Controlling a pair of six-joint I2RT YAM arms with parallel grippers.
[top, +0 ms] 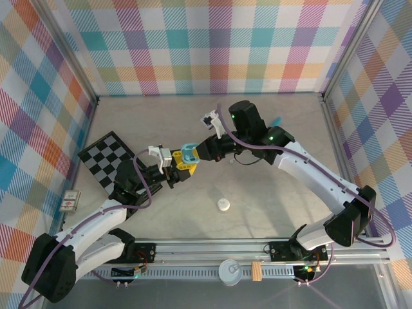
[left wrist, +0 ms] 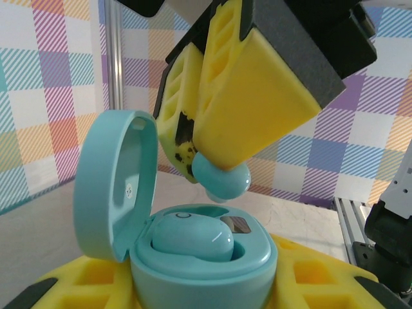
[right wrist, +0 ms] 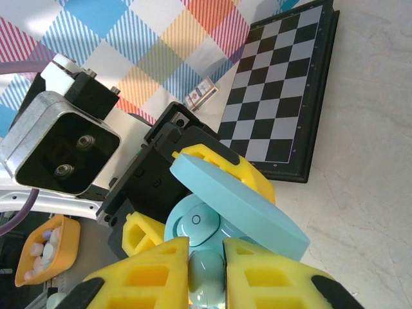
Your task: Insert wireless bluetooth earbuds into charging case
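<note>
Sitting nearest: round tin on the rail, well to the near side of the charging case and a little to its right.
White disc: flat on the surface, between the tin and the case, well apart from both.
Small card: far left of the case, by the plaid side wall.
Left fingers: clenched on the base of the case, yellow pads on both flanks, held up off the surface.
Lid: swung open, standing upright at the case's left edge in the left wrist view.
Seated earbud: teal, lying in one socket of the case.
Right fingers: pinched shut on the held earbud, tips pointing down at the case.
Held earbud: teal, just above the case's other socket; contact with the rim not clear.
Checkerboard: flat on the surface, left of the case, well apart.
</note>
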